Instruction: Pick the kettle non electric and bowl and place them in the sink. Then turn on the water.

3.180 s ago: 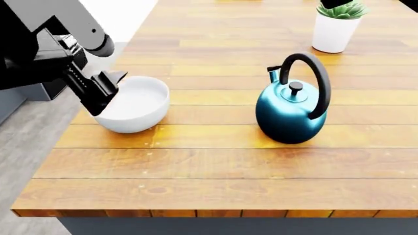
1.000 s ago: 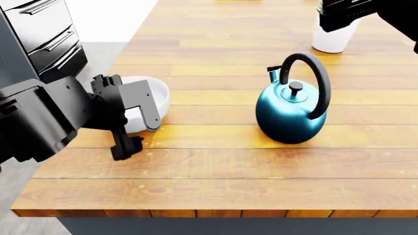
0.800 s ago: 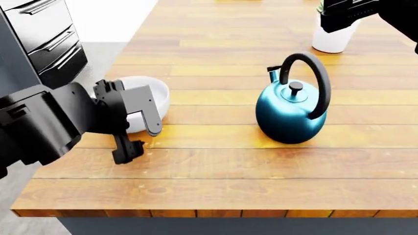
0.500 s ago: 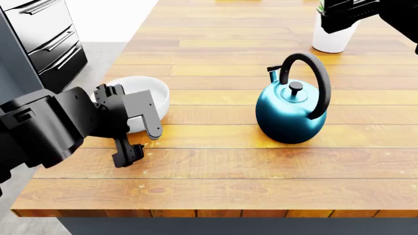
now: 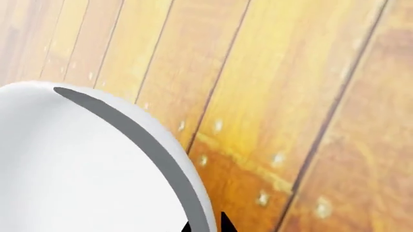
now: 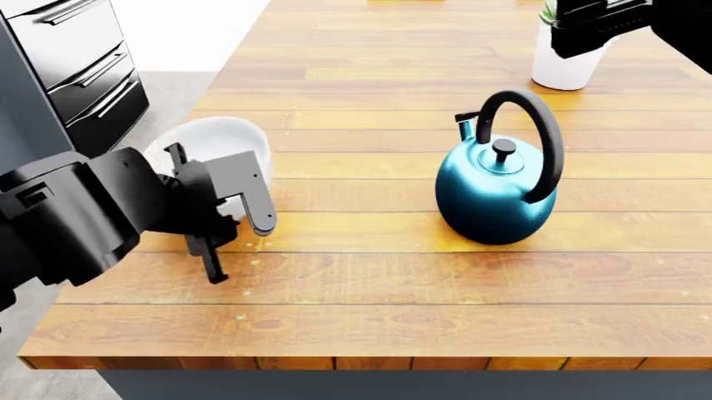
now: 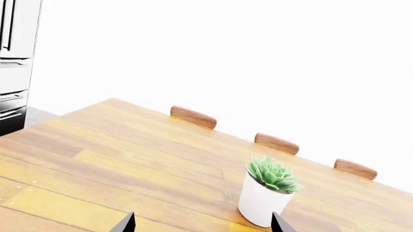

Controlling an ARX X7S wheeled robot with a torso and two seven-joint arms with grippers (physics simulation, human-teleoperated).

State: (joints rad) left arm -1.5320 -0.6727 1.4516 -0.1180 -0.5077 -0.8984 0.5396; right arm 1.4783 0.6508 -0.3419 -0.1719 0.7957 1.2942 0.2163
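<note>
Now, left gripper [image 6: 228, 225]: fingers look pinched on the bowl rim, one grey finger [image 6: 253, 196] outside the wall; the left wrist view shows two dark tips close together at the rim's edge.
Bowl [image 6: 212, 146]: at the table's left edge, tilted, seemingly lifted on the gripper side; whether it is clear of the wood I cannot tell.
Right gripper [image 6: 595, 21]: raised at the far right by the plant pot [image 6: 565, 62]; its tips stand wide apart in the right wrist view, holding nothing.
Kettle [image 6: 495, 187]: upright on the table [image 6: 368, 283], well apart from the bowl, untouched.
Sink: out of sight.
Risk: a thin rim pinch on a smooth, tilted bowl could slip, and so near the table's edge the bowl could drop off.
Second risk: swinging the bowl rightward could clip the kettle.
</note>
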